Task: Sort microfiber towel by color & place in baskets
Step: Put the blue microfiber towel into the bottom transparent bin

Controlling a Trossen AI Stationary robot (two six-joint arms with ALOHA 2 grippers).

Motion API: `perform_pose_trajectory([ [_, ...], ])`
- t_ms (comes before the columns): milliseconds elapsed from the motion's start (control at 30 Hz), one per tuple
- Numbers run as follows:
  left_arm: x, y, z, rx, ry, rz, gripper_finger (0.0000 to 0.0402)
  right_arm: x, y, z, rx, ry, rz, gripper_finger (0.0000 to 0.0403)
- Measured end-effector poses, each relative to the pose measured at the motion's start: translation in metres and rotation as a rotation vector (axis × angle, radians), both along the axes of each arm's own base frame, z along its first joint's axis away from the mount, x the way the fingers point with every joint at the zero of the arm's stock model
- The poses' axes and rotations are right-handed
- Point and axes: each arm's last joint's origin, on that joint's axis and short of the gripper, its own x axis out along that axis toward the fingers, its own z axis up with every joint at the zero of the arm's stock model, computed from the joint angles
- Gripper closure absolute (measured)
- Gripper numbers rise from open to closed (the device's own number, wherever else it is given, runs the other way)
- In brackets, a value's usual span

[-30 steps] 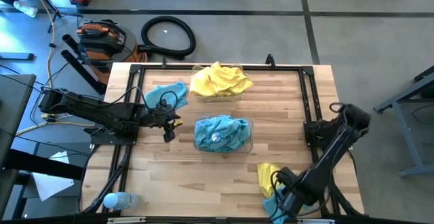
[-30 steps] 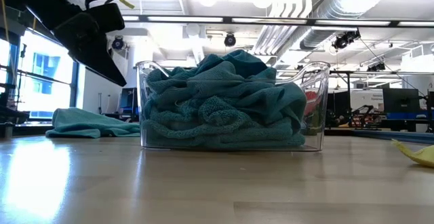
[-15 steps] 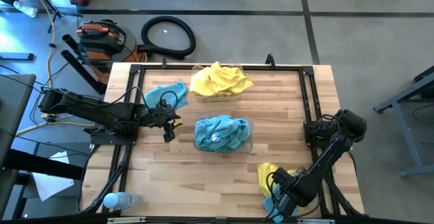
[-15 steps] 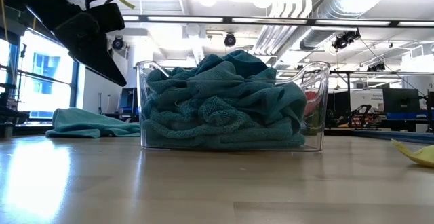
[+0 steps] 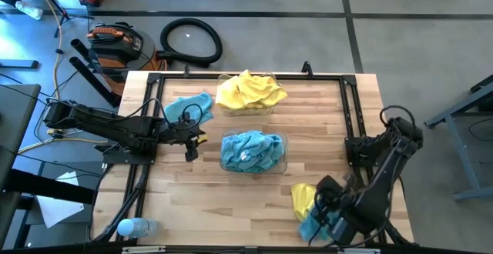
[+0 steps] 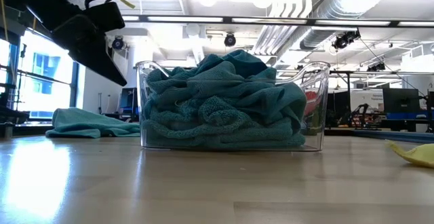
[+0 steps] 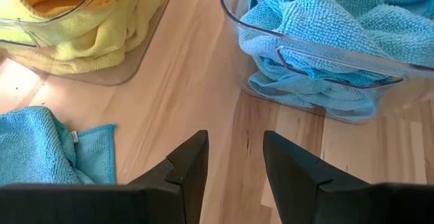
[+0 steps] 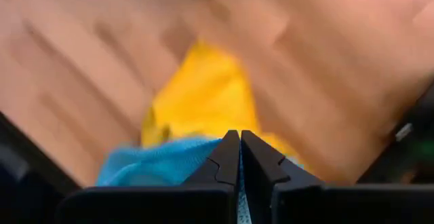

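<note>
Towels first. We count four lots of cloth. One heap of blue towels (image 5: 253, 150) fills the clear basket (image 5: 253, 167) at the middle of the table (image 5: 231, 200); how many cloths are in the heap we cannot tell. One heap of yellow towels (image 5: 250, 90) fills the second clear basket (image 5: 264, 109) at the far edge, just behind the first. So two baskets, alike, each holding one colour.

Loose on the wood: one blue towel (image 5: 187, 106) at the far left, just beside the yellow basket; one yellow towel (image 5: 303, 198) near the front right corner, with a second loose blue towel (image 5: 311, 228) touching it on its near side.

The right gripper (image 5: 327, 225) sits over that front-right pair. In its wrist view the two dark fingers (image 8: 227, 159) are pressed together with blue cloth pinched at their tips and the yellow towel (image 8: 203, 102) lying beyond; that view is smeared, so we cannot tell how much cloth is caught.

The left gripper (image 5: 192, 148) waits left of the blue basket, fingers (image 7: 190, 170) parted, nothing between them, bare wood below.

Outward from the table: one clear bottle (image 5: 135, 227) at the front left corner; on the floor beyond, one black hose coil (image 5: 191, 40) and one orange-and-black case (image 5: 115, 40).

Writing: none we can read. A small white tag (image 7: 76, 138) shows on the loose blue towel's edge, its print too small to make out.
</note>
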Motion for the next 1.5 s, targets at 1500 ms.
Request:
perform_pose_trajectory([
  [1500,-0.001,0.0,-0.001,0.005,0.019,-0.009,0.0271,0.101,-0.162,0.205,-0.497,-0.607,0.259,0.0403],
])
